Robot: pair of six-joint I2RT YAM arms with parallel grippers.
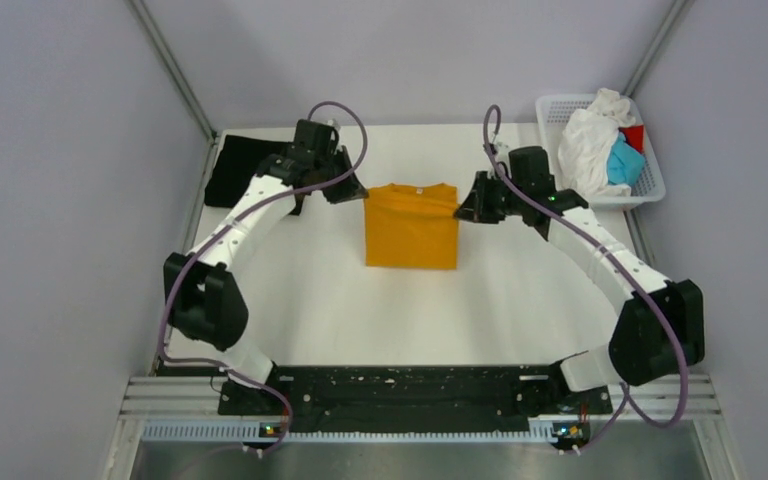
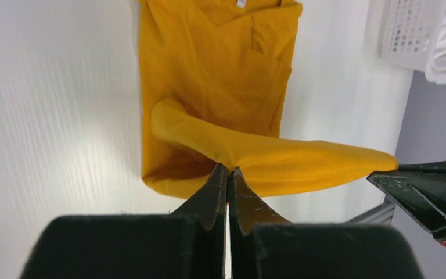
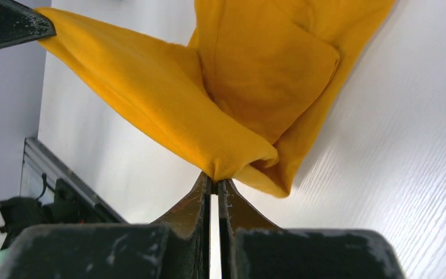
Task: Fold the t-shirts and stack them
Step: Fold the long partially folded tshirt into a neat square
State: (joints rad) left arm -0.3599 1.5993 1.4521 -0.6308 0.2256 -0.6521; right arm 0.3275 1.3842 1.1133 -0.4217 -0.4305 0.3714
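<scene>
found mesh basket point(image 1: 650, 190) at far right corner, heaped with white t-shirt point(image 1: 585, 145), light blue t-shirt point(image 1: 622, 160), red t-shirt point(image 1: 634, 135). found orange-yellow t-shirt point(image 1: 412, 228) mid-table, side edges pinched tight by left gripper point(image 2: 228, 170) and right gripper point(image 3: 214, 179). noted black t-shirt point(image 1: 235, 170) at far left edge, broad table point(image 1: 410, 310) nearer.

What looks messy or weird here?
The white t-shirt is crumpled in the white mesh basket, heaped above its rim. The orange-yellow t-shirt looks tidy, with the left gripper and right gripper pinching its side edges.
</scene>
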